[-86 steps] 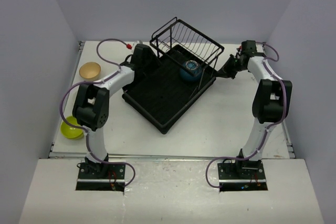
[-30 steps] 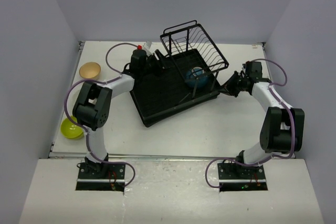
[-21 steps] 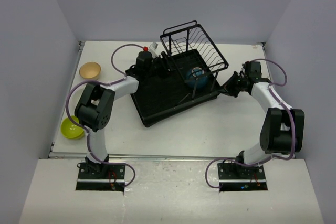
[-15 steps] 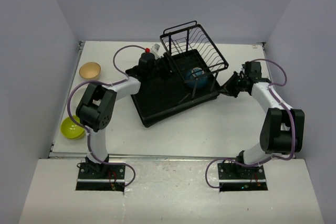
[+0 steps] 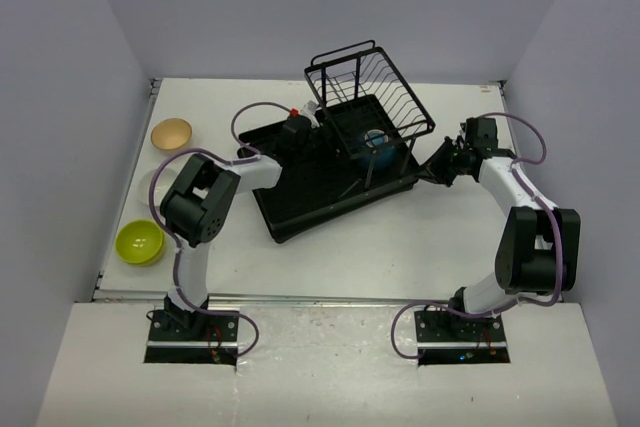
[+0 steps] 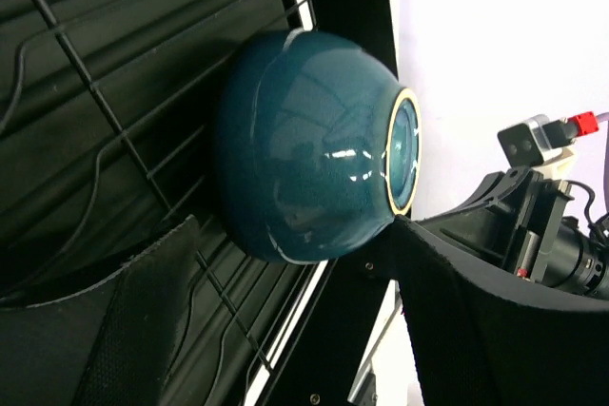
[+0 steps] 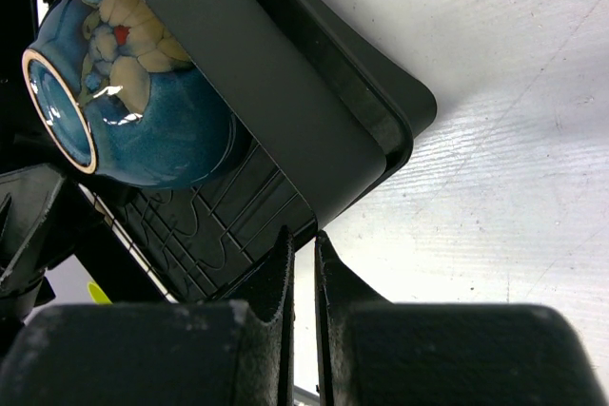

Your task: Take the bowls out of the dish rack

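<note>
The dark blue bowl [image 5: 376, 142] lies on its side in the wire basket end of the black dish rack [image 5: 310, 192]. My left gripper [image 5: 325, 132] is open inside the rack. In the left wrist view its fingers [image 6: 143, 320] stand wide on either side of the bowl's [image 6: 304, 145] lower edge. My right gripper [image 5: 430, 172] is at the rack's right corner. In the right wrist view the gripper [image 7: 303, 235] is closed to a thin gap at the rack's rim [image 7: 285, 73], with the flowered blue bowl [image 7: 133, 111] just beyond. Three bowls sit on the table at left.
A cream bowl, a white bowl and a lime bowl [image 5: 139, 241] sit on the table at the left, near the left wall. The wire basket [image 5: 370, 82] rises over the blue bowl. My right arm's wrist [image 6: 542, 140] shows just past the rack.
My left gripper has moved right across the rack to the blue bowl. Earlier the rack was turned and shifted; over the last second it and the right arm stay still.
</note>
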`<state>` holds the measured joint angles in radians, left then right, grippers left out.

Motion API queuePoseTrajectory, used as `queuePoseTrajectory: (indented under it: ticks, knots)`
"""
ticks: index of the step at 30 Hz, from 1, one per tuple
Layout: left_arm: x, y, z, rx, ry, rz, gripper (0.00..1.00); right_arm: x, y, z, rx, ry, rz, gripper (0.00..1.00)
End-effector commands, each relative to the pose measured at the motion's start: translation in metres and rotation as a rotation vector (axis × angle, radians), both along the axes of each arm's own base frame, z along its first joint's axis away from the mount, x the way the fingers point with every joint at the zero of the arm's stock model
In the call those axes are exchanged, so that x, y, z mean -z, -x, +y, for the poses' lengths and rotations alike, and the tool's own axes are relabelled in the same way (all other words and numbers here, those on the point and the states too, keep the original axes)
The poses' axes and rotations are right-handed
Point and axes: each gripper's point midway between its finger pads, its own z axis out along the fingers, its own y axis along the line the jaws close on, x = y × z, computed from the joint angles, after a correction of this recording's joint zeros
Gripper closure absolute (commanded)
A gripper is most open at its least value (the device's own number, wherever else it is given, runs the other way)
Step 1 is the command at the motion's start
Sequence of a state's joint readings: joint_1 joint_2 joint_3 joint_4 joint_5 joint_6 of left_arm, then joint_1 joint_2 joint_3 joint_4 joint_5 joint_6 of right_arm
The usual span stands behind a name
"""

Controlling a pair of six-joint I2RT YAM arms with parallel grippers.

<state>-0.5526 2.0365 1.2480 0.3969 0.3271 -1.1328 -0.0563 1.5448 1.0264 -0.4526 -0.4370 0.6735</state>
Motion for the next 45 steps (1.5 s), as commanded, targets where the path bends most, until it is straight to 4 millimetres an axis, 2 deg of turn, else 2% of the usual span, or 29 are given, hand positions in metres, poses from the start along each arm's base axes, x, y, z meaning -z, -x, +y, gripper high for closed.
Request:
queuePoseTrajectory:
  ticks: [1,3,8,14,32,38,45]
  knots:
    - [-0.004,-0.007,0.000,-0.026,0.024,-0.038,0.17,0.027,0.052,0.016,-0.113,0.003,0.185,1.00]
    - [0.000,-0.008,-0.001,-0.025,0.024,-0.034,0.17,0.029,0.052,0.016,-0.119,0.005,0.191,1.00]
    - [0.007,-0.007,-0.006,-0.005,0.051,-0.012,0.07,0.030,0.051,0.015,-0.117,0.008,0.194,1.00]
    - [0.009,-0.009,-0.016,0.022,0.086,0.016,0.04,0.029,0.048,0.015,-0.114,0.012,0.190,1.00]
    - [0.040,-0.007,-0.007,0.013,-0.144,0.213,0.05,0.029,0.046,0.016,-0.108,0.002,0.187,1.00]
    - [0.050,-0.005,-0.019,0.056,-0.140,0.266,0.05,0.029,0.047,0.016,-0.106,0.000,0.185,1.00]
    - [0.041,-0.003,-0.034,0.093,-0.041,0.223,0.07,0.032,0.050,0.018,-0.112,-0.010,0.183,1.00]
